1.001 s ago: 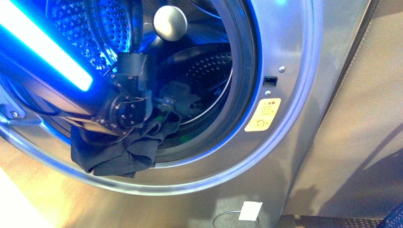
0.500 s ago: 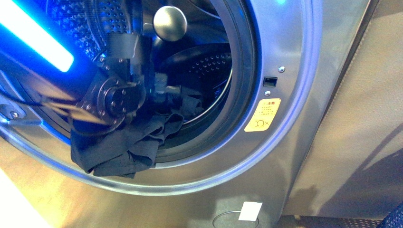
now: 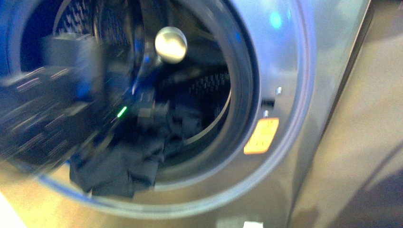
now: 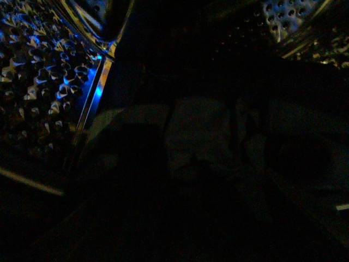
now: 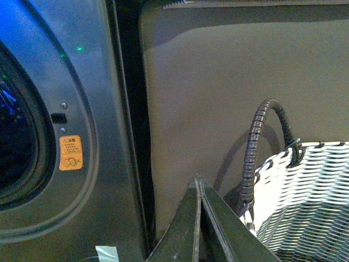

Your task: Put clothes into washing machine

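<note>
The clothes (image 3: 124, 167), a dark floppy bundle, hang over the lower lip of the washing machine (image 3: 290, 71) mouth, part inside the drum and part draped outside over the silver ring. The left arm reaches into the mouth as a motion-blurred dark mass, so its gripper cannot be picked out or its jaws read, and the left wrist view is nearly dark. The right gripper (image 5: 199, 188) has its fingers pressed together on nothing, beside a white wicker basket (image 5: 305, 202) cut off at the frame edge.
</note>
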### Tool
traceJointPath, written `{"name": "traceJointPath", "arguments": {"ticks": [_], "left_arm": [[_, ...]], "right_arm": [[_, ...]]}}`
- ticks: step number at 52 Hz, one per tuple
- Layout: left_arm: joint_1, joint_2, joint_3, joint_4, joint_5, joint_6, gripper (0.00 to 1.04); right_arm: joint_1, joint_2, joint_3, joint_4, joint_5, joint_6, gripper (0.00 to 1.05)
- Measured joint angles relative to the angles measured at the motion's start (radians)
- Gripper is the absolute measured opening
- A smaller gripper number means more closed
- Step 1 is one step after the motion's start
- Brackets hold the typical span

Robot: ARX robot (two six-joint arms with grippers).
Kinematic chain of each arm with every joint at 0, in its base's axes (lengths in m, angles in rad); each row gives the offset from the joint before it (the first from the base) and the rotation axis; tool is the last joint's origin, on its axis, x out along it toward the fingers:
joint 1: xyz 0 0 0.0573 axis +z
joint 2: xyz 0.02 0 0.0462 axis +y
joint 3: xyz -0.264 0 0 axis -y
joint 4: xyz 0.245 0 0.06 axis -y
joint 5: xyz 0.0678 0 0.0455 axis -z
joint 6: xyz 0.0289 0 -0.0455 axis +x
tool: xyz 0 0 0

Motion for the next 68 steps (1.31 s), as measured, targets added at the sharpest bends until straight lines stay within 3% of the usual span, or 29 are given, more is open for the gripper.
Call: {"name": "traceJointPath", "arguments": {"ticks": [6,18,33,39,42,52,59,65,68], "left_arm": [[0.017,-0.153,-0.124,-0.001,0.087,-0.003,1.00],[0.024,-0.475,-0.192,-0.103,0.222,-0.005,0.98],[0.025,-0.743,-0.226,-0.236,0.264,-0.015,0.98],[-0.004,-0.901,-0.282,-0.412,0.034,-0.029,0.80],[-0.001,-0.985,-0.345,-0.455,0.011,-0.032,0.71],[0.052,-1.158,-0.501,-0.428,0.056,-0.040,0.39],[0.103,-1.236,-0.621,-0.412,0.105,-0.044,0.05],[0.131,-1.287,-0.680,-0.411,0.129,-0.048,0.04],[0.174,-1.320,-0.698,-0.414,0.194,-0.048,0.04]], "right_arm": [[0.000,0.000,0.000,0.000,0.000,0.000,0.02],[0.000,0.000,0.000,0.000,0.000,0.000,0.02],[0.000,0.000,0.000,0.000,0.000,0.000,0.02],[0.000,0.000,0.000,0.000,0.000,0.000,0.02],[0.000,0.000,0.000,0.000,0.000,0.000,0.02],[0.000,0.000,0.000,0.000,0.000,0.000,0.02],[0.000,0.000,0.000,0.000,0.000,0.000,0.02],[0.000,0.000,0.000,0.000,0.000,0.000,0.02],[0.000,0.000,0.000,0.000,0.000,0.000,0.02]]}}
